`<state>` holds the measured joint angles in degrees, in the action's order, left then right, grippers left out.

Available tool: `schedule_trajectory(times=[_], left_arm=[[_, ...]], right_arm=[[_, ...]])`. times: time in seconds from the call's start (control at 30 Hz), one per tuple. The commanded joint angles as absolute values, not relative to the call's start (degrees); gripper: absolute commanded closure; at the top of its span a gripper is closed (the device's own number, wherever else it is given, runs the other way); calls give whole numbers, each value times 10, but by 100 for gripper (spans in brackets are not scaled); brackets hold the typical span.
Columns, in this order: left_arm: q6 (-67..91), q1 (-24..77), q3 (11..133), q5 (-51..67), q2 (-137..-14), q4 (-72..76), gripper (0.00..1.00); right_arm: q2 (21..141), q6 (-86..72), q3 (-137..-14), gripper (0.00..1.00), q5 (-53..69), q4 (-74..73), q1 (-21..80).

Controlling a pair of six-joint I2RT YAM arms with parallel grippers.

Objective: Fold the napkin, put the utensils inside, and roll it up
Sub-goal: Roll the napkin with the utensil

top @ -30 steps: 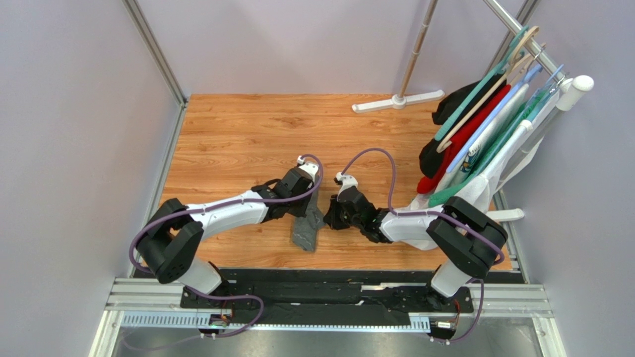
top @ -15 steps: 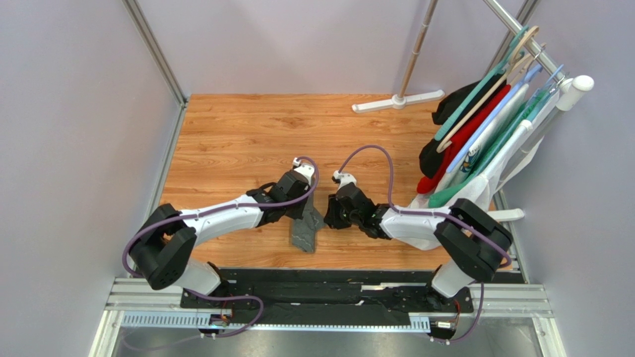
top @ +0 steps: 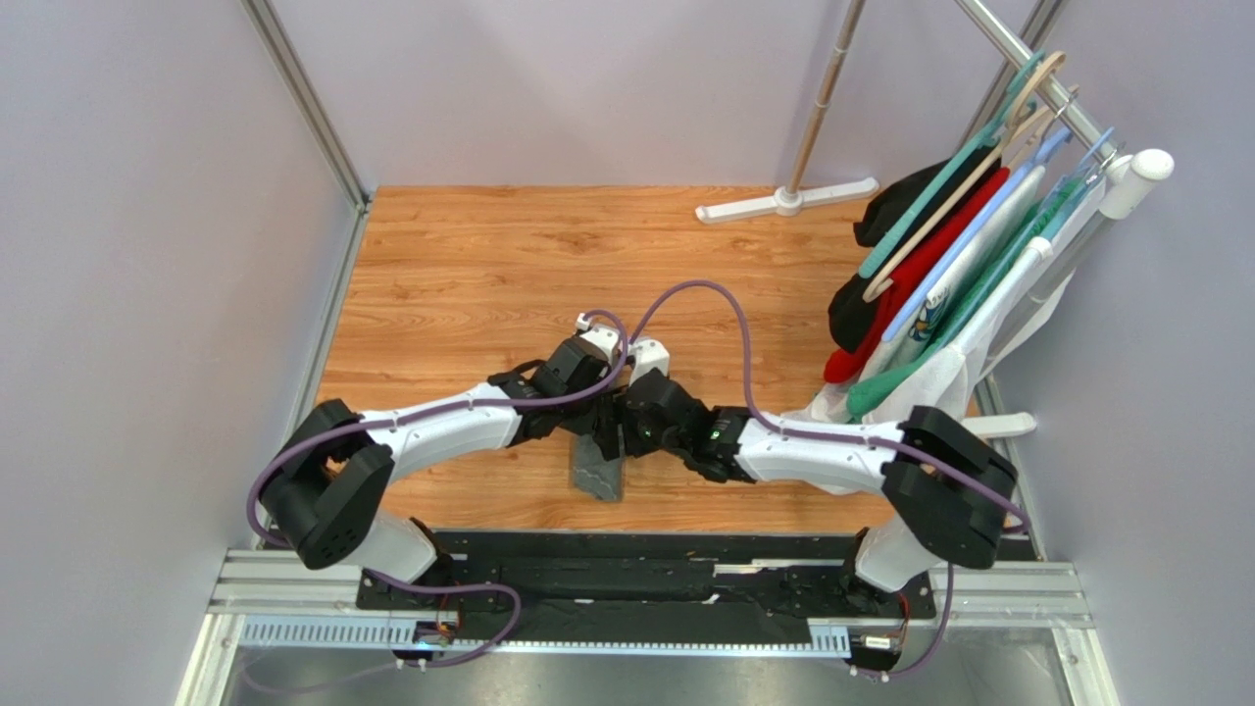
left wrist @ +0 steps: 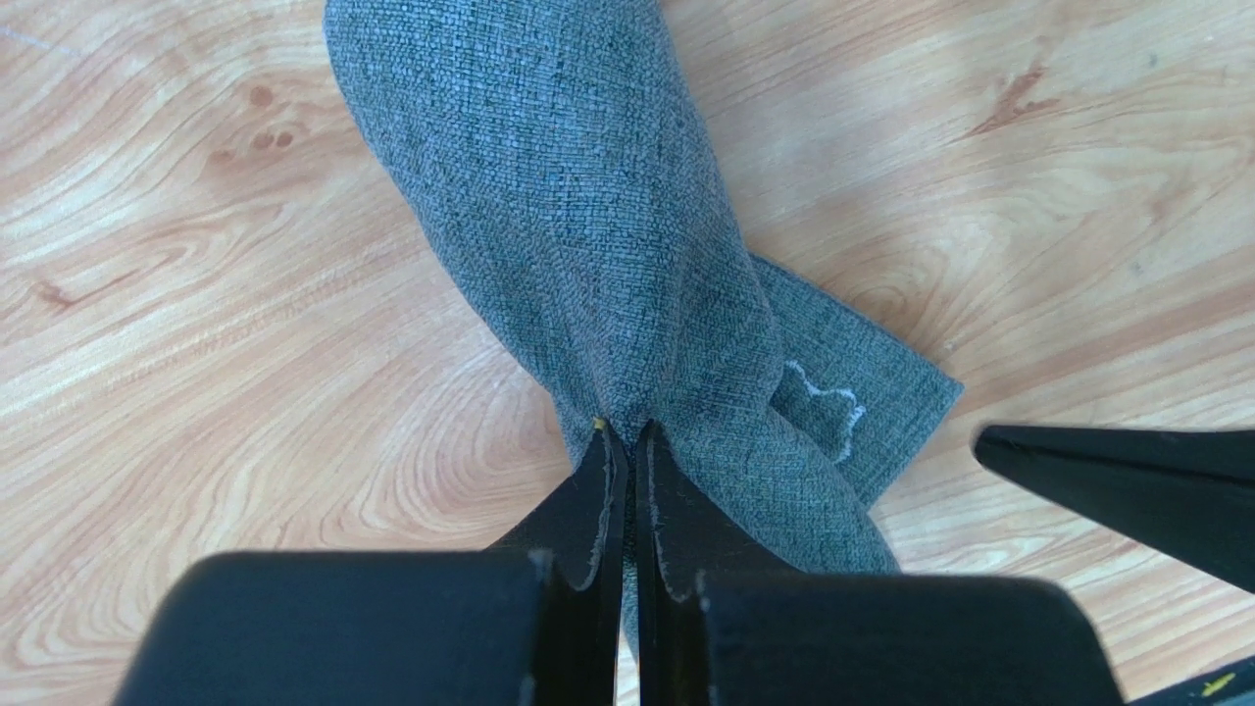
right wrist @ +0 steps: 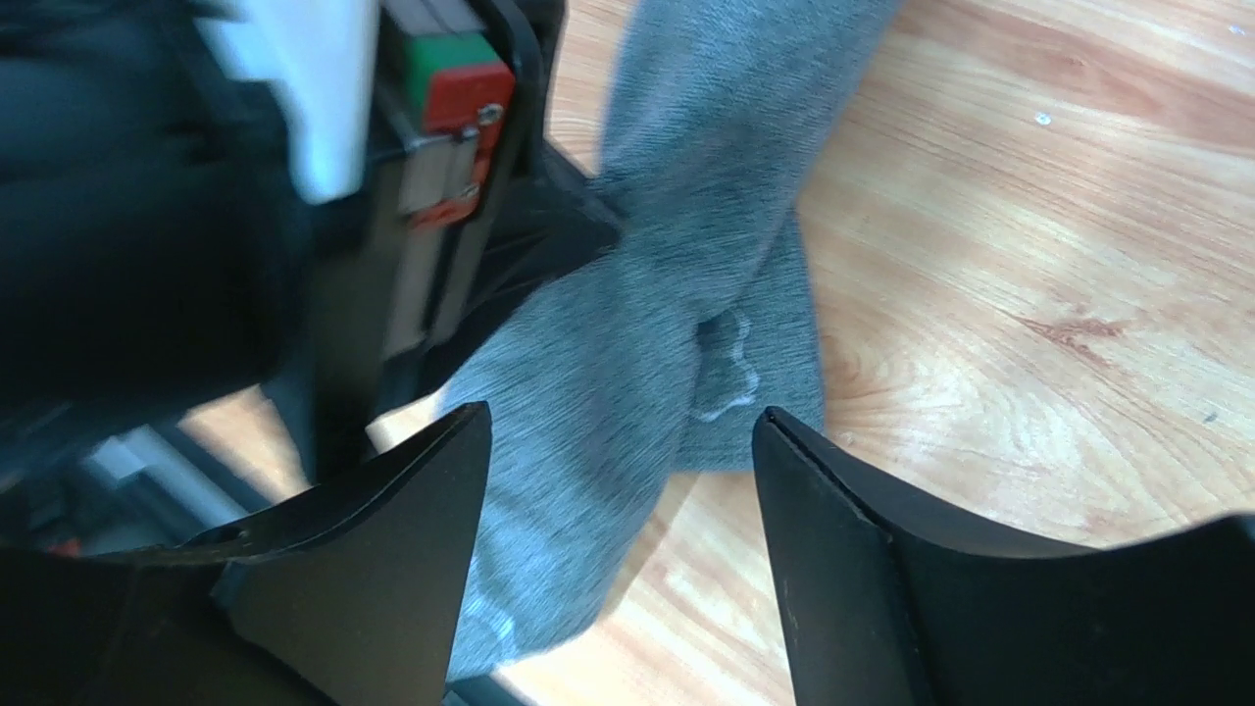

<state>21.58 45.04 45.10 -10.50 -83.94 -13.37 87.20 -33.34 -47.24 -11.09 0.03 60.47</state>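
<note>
Your left fingers (left wrist: 586, 500) are clenched on a pinch of the rolled napkin (left wrist: 589, 191), which lies on the surface (left wrist: 221, 324) between both arms; this likely stops it unrolling. Your right fingers (right wrist: 391, 559) are spread wide over its loose end, apparently ready to grasp. No utensils show.

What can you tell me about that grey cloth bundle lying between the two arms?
The napkin is dark grey and coarse-woven, like felt, gathered into a long, loose roll on the wooden table. A flat flap sticks out at one side, bearing a small pale stitched outline. The left pincer is shut on a fold of it, pinching the cloth into a ridge. The right pincer is open astride the bundle; whether it touches cannot be told. Whatever is inside the roll is hidden.
</note>
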Motion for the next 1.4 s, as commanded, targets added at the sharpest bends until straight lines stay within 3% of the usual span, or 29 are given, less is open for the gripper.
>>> schedule_trajectory(times=[0.0,0.27,0.8,1.37], left_arm=[[235,454,459,-84,-841,-98,100],[243,441,446,-62,-845,-76,100],[250,387,419,-33,-835,-45,100],[268,383,455,-4,-878,-26,100]], right_arm=[[932,-343,-540,29,-185,12,664],[922,-348,-512,29,-259,72,715],[807,-372,-455,29,-339,-11,735],[991,-305,-598,31,-392,-26,766]])
